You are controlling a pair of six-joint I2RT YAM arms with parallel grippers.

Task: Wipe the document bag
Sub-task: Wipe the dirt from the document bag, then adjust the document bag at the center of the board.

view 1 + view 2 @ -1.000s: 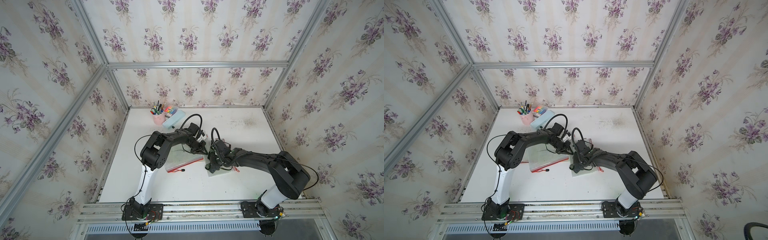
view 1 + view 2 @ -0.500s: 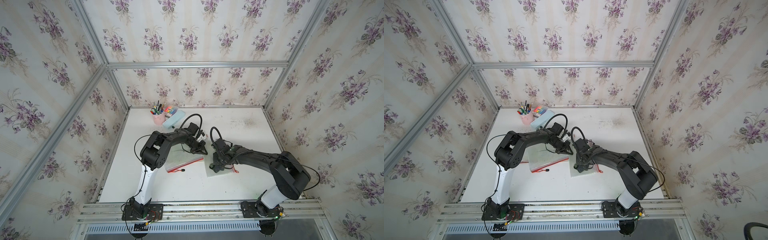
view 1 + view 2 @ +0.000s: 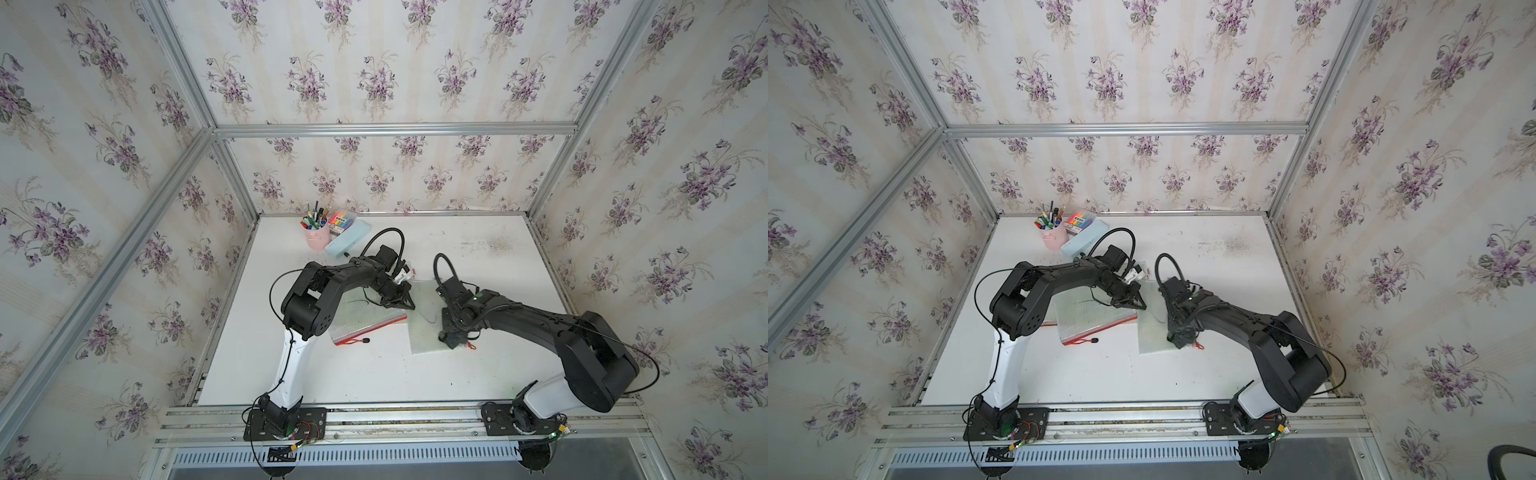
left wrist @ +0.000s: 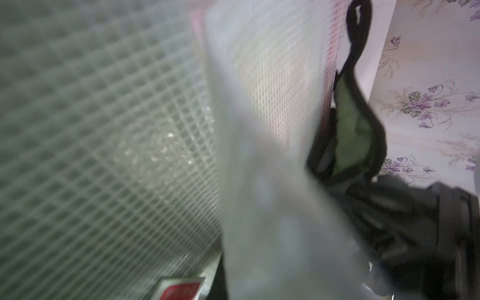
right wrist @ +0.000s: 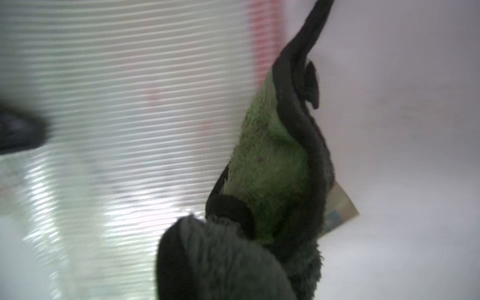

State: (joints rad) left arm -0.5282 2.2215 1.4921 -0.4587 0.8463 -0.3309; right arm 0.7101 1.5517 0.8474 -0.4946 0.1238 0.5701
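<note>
A translucent document bag (image 3: 424,332) (image 3: 1152,336) lies flat at mid-table. My right gripper (image 3: 452,341) (image 3: 1179,341) is down on its front right part, shut on a green and black cloth (image 5: 265,166) that presses on the bag. The cloth (image 4: 350,124) also shows in the left wrist view. My left gripper (image 3: 409,306) (image 3: 1142,306) is shut at the bag's left edge, and a blurred sheet of the bag (image 4: 259,181) rises straight from its hidden jaws. In the right wrist view the cloth covers the right jaws.
A second mesh bag with a red zipper (image 3: 361,320) (image 3: 1092,320) lies under the left arm, beside the first. At the back left stand a pink pen cup (image 3: 316,237), a light blue pencil case (image 3: 347,240) and a marker box (image 3: 341,219).
The right gripper has slid the cloth across the bag to the right. The left gripper has stayed at the bag's edge.
</note>
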